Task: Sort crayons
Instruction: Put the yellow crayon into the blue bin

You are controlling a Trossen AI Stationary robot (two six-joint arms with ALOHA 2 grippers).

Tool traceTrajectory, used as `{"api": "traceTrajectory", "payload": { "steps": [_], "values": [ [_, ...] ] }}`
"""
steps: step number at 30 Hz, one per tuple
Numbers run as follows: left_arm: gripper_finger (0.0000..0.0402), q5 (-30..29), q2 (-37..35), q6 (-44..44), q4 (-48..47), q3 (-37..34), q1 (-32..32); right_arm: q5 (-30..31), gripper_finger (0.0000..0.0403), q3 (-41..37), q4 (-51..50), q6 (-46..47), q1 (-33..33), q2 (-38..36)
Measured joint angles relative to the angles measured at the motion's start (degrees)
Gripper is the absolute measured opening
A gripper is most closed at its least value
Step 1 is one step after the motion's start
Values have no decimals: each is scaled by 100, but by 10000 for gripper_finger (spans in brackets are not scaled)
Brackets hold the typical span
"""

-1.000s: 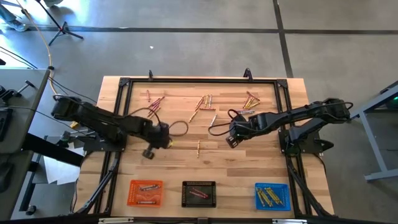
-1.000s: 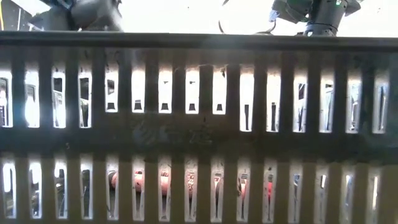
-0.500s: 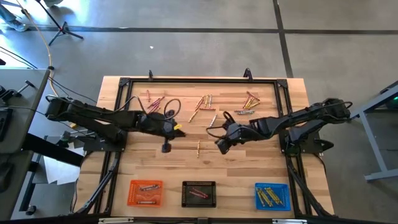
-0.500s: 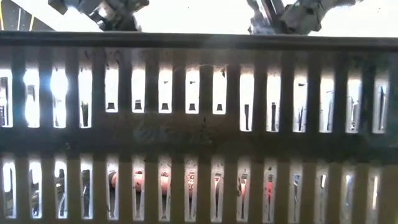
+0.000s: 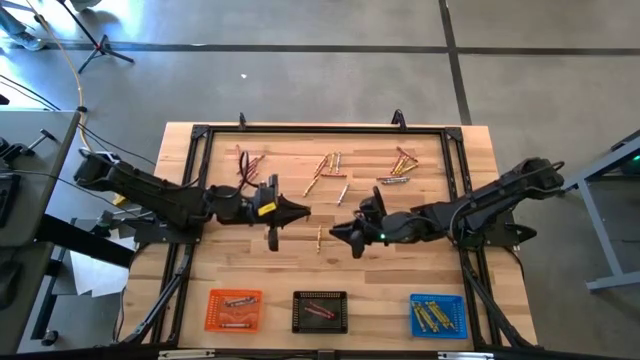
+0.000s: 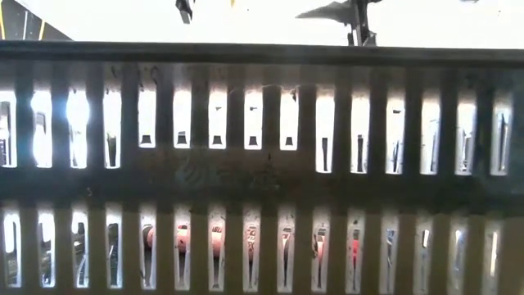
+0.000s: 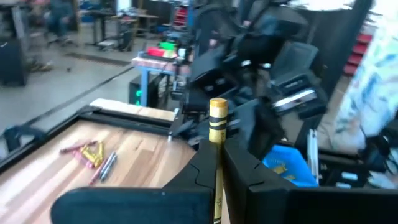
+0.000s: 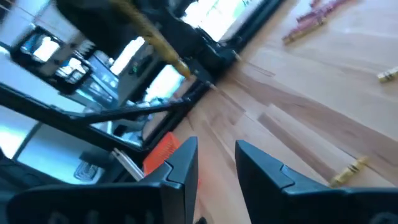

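Note:
My left gripper [image 5: 300,211] hangs over the table's middle, pointing level toward the right edge, shut on a yellow crayon [image 7: 217,121]. My right gripper [image 5: 335,233] faces it from the right, a little nearer the front edge. It is open, and its fingers [image 8: 180,165] have nothing between them. Loose crayons lie on the wood in groups at the far left [image 5: 248,160], far middle [image 5: 328,164] and far right [image 5: 400,158]. One crayon [image 5: 319,237] lies alone between the grippers. My left gripper pinches the yellow crayon between its two fingers, at a stretch [image 7: 217,163] below the crayon's banded end. That end [image 7: 217,111] sticks out past the fingers, which lie across the crayon. The crayon is lifted clear of the table.
At the near edge stand an orange tray [image 5: 212,322], a black tray [image 5: 298,324] and a blue tray [image 5: 460,328], each with crayons inside. A black frame [image 5: 205,135] borders the work area. The low view looks through the black tray's slatted wall [image 6: 262,172].
My left gripper has risen, moved toward the table's right edge and tipped from pointing down to level, still shut. My right gripper has moved toward the left and near edges, risen, and tipped up from pointing down to almost level.

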Motion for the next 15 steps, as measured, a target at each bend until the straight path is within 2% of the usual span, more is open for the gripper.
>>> {"api": "traceTrajectory", "payload": {
  "steps": [4, 9, 15],
  "values": [
    [0, -409, 0, -576, 6, 0, -231, 323, 91, 236, 16, -337, 261, 26],
    [0, -852, 0, -855, 80, 0, -547, 559, 91, 988, -67, -1224, 536, 335],
    [0, -1297, 0, -1092, 92, 0, -839, 433, 91, 2008, -1402, -1901, 528, 772]
  ]
}}
